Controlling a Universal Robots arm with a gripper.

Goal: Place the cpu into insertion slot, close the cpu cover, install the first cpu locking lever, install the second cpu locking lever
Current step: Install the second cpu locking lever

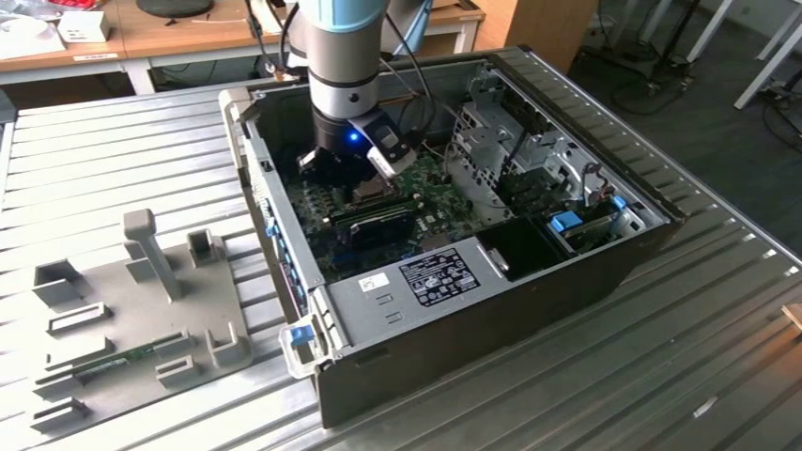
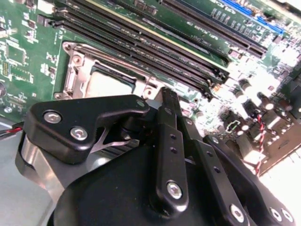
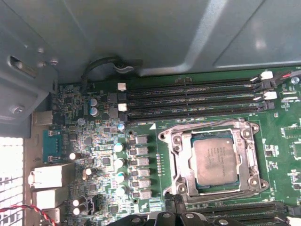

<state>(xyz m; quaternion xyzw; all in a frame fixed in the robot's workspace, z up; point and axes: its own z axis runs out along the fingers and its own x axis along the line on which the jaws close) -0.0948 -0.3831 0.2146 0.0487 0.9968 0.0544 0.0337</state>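
The cpu is seated under the cpu cover; fingertip pressure is kept square. The fingers are closed.

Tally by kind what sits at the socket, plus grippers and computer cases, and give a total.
cpu: 1
insertion slot: 1
cpu cover: 1
gripper: 1
computer case: 1
Total: 5
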